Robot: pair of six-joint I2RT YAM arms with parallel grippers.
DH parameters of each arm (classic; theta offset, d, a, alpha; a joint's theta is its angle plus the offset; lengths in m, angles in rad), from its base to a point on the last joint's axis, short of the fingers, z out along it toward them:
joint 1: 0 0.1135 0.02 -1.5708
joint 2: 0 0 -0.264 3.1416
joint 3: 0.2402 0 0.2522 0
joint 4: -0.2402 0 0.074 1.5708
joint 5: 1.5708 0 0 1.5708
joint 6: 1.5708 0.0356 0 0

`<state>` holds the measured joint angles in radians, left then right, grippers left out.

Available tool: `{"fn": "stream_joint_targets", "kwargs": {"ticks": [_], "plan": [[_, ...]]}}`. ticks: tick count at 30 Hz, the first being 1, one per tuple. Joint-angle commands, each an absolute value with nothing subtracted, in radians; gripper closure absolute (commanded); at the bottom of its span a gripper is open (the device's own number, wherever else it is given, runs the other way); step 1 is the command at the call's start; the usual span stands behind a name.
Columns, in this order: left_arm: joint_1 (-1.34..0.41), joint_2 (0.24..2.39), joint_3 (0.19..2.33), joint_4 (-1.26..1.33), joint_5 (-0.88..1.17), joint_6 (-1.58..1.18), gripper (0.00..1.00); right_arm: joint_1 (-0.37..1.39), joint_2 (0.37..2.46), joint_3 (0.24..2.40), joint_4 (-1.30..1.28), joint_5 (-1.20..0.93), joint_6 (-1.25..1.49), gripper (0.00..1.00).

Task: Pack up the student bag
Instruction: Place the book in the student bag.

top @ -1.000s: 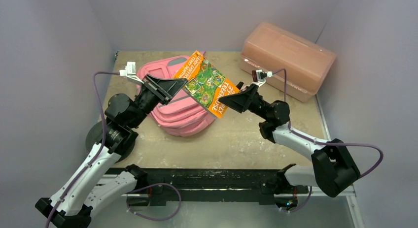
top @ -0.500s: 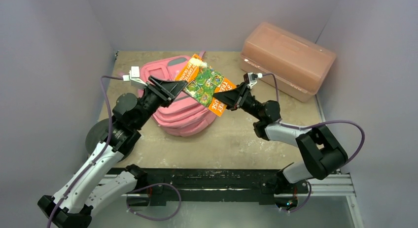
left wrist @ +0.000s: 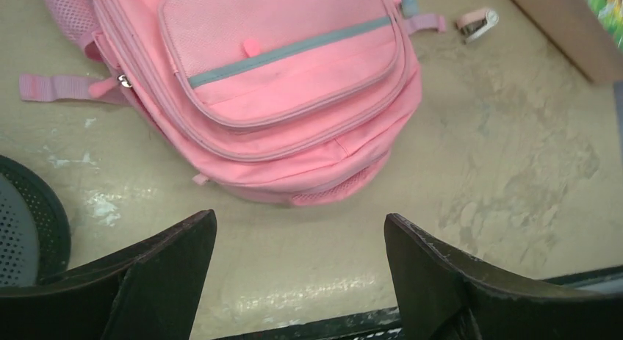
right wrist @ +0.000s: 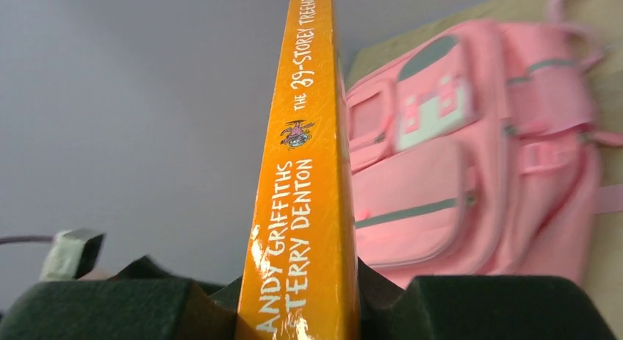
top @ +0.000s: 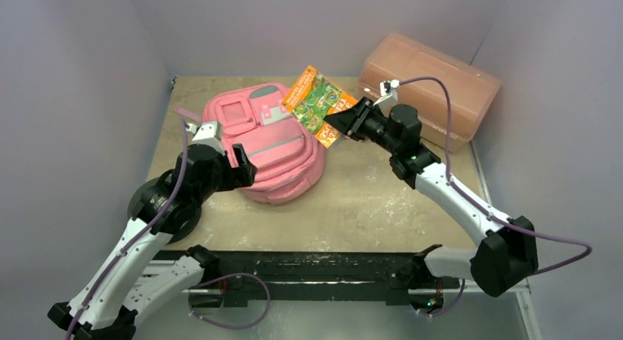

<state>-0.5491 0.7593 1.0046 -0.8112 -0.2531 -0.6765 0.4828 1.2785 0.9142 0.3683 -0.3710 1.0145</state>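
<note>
The student bag lies flat on the table, pink, with grey-and-white patches; it also fills the left wrist view and shows beyond the book in the right wrist view. An orange book with a green cover picture hangs in the air over the bag's far right corner. My right gripper is shut on its near end, the spine clamped between both fingers. My left gripper hovers open and holds nothing at the bag's near left side, its fingers spread wide over bare table.
A rigid translucent orange-pink box stands at the back right, just behind the right wrist. A small pink stapler-like object lies on the table beside the bag. A dark round mesh object sits at the near left. Grey walls close in three sides.
The left gripper let go of the book, opened and drew back down to the bag's near left. The right gripper closed on the book and carried it back and slightly down.
</note>
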Motion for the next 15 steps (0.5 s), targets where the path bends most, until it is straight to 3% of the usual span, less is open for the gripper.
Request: {"fn": "stream_joint_targets", "kwargs": {"ticks": [1, 4, 6, 12, 15], "plan": [[-0.548, 0.835, 1.099, -0.843, -0.048, -0.257, 0.16, 0.475, 1.194, 1.080, -0.097, -0.001, 0.640, 1.00], [-0.556, 0.977, 1.152, -0.845, 0.138, -0.115, 0.17, 0.473, 1.179, 1.113, -0.169, 0.081, 0.585, 1.00], [-0.591, 1.089, 1.202, -0.869, 0.152, -0.054, 0.19, 0.473, 1.164, 1.121, -0.182, 0.078, 0.555, 1.00], [-0.805, 1.495, 1.402, -0.986, -0.092, 0.107, 0.20, 0.468, 1.090, 1.081, -0.199, 0.128, 0.538, 1.00], [-0.818, 1.597, 1.440, -0.956, -0.140, 0.096, 0.23, 0.442, 1.059, 1.058, -0.194, 0.114, 0.545, 1.00]]}}
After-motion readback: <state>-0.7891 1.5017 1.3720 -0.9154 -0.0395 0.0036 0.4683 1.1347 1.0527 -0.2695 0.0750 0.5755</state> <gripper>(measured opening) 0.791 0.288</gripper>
